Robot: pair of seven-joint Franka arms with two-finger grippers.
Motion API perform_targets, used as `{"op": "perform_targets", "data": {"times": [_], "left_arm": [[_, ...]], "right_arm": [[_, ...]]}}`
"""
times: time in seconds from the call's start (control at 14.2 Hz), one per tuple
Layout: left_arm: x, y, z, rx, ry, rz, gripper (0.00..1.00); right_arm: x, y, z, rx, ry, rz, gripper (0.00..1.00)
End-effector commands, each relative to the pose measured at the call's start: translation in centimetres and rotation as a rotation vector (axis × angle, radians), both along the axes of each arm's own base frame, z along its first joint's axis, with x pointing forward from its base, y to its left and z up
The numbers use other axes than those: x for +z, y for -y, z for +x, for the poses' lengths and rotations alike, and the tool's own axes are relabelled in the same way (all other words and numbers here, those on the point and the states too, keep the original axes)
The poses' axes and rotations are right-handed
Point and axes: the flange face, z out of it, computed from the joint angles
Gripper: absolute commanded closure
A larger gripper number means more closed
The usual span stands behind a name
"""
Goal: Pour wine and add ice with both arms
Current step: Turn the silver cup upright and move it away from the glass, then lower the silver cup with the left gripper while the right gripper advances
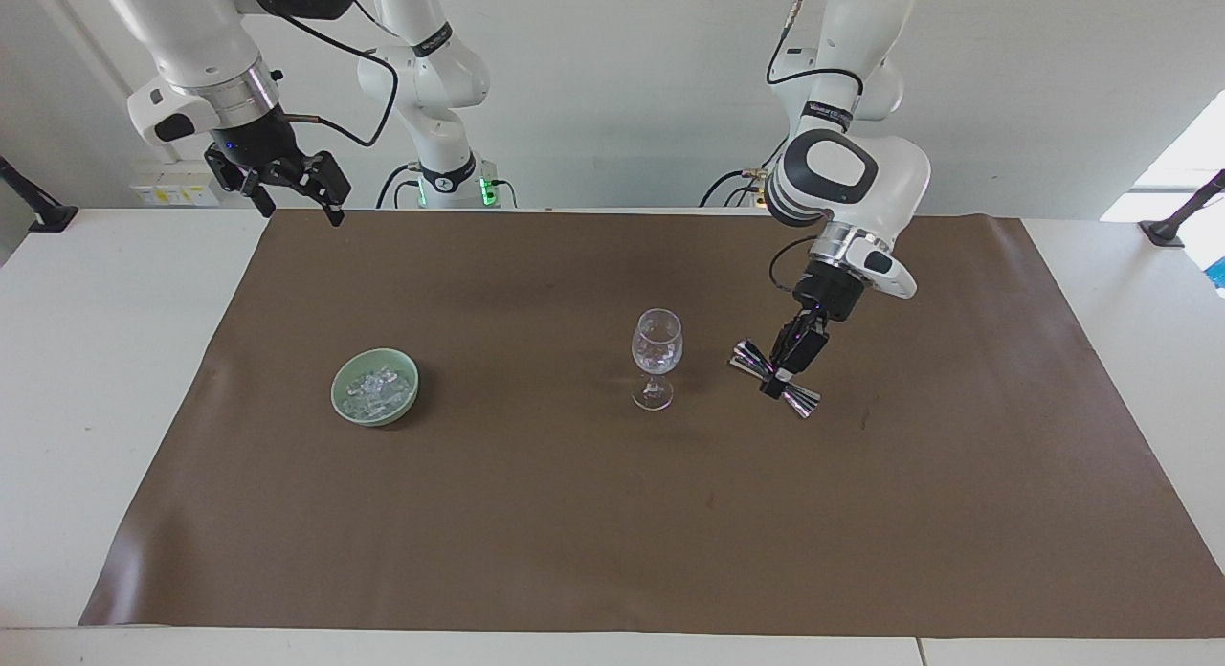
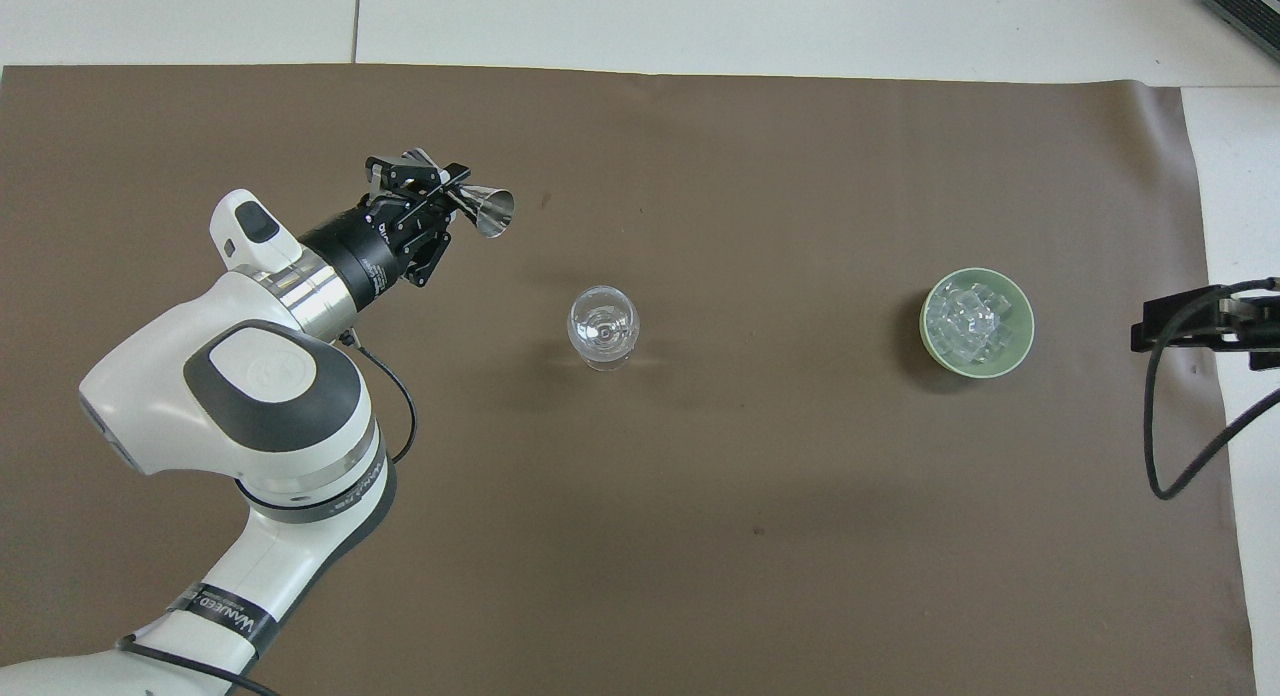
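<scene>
Two pincers: left pincer (image 1: 783, 377) clenched on a steel jigger (image 1: 773, 378) over the brown mat (image 1: 574, 513) beside the wine glass (image 1: 657, 358), right pincer (image 1: 287, 189) released, waiting above the table's (image 1: 77, 360) edge; ice (image 1: 376, 388) in a green bowl (image 1: 374, 386), nothing between.
</scene>
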Motion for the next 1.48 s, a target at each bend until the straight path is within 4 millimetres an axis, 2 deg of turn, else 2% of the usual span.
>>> {"op": "perform_targets", "data": {"times": [0.0, 0.35, 0.42, 0.71, 0.85, 0.99, 1.13, 1.27, 1.41], "left_arm": [[-0.1, -2.0, 0.3, 0.033, -0.072, -0.117, 1.0], [-1.1, -3.7, 1.1, 0.136, -0.193, -0.247, 1.0], [-1.1, -3.7, 1.1, 0.141, -0.2, -0.256, 1.0], [-1.3, -5.7, 1.6, 0.232, -0.286, -0.365, 1.0], [-1.8, -6.6, 2.0, 0.218, -0.332, -0.423, 1.0], [-2.7, -9.1, 2.7, 0.183, -0.371, -0.485, 1.0], [-3.2, -9.7, 2.3, 0.16, -0.393, -0.504, 1.0], [-4.5, -12.0, 2.3, 0.123, -0.453, -0.582, 1.0], [-5.2, -13.1, 1.8, 0.094, -0.484, -0.61, 1.0]], "right_arm": [[0.3, 0.4, -0.5, 0.017, -0.004, 0.005, 0.0], [0.1, -0.1, -0.8, 0.029, -0.025, 0.007, 0.0], [0.1, -0.7, -0.9, 0.04, -0.022, 0.006, 0.0], [-0.5, -2.8, -1.0, 0.073, -0.019, -0.009, 0.0], [-0.4, -1.9, -0.9, 0.054, -0.006, -0.007, 0.0], [-0.5, -1.3, -0.9, 0.046, -0.015, -0.002, 0.0], [-0.5, -0.9, -1.0, 0.04, -0.017, -0.002, 0.0], [-0.5, -1.0, -1.1, 0.042, -0.014, 0.0, 0.0], [-0.9, -1.2, -1.4, 0.045, -0.018, 0.0, 0.0]]}}
